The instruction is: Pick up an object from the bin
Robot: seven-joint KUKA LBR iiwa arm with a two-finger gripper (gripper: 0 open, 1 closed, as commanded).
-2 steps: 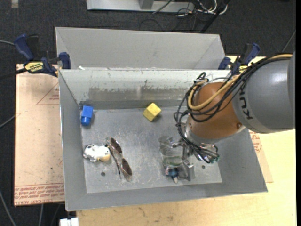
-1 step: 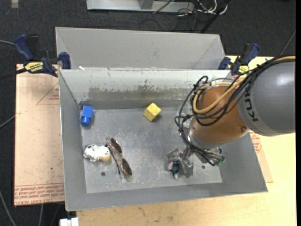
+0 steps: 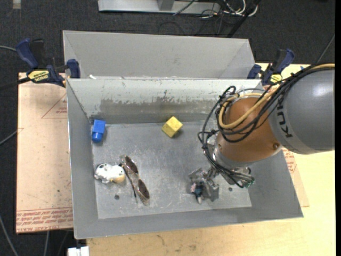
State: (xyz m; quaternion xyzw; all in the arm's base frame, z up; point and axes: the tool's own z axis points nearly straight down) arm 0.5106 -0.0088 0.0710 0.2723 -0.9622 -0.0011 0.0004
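My gripper (image 3: 205, 188) hangs low over the bin floor near the front right, below the orange cover. A small dark thing with a blue spot (image 3: 199, 192) lies at its fingertips; what it is I cannot tell. A yellow block (image 3: 172, 126) sits by the back wall, up and to the left of the gripper. A pair of brown sunglasses (image 3: 135, 180) lies at the front left.
A white toy animal with dark spots (image 3: 108, 173) lies just left of the sunglasses. A blue block (image 3: 98, 130) stands in the back left corner. The arm and its cables cover the bin's right side.
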